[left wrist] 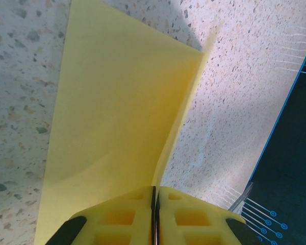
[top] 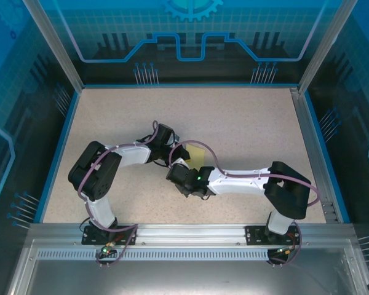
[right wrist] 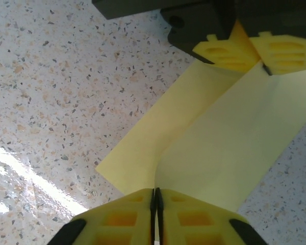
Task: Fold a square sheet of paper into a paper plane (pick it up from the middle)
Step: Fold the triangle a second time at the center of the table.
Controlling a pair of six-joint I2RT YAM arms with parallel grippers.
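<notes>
1. Right wrist view: the thin yellow folded sheet of paper runs lengthwise between both claws, over the speckled tabletop.
2. Right gripper: pinched closed on the near crease end.
3. Left gripper: pinched closed on the opposite end.

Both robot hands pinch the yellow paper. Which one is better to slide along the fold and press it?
Probably the right. The right gripper is shut on the yellow paper where the fold starts, and the fold runs straight ahead to the left gripper, which pins the far end.
</notes>
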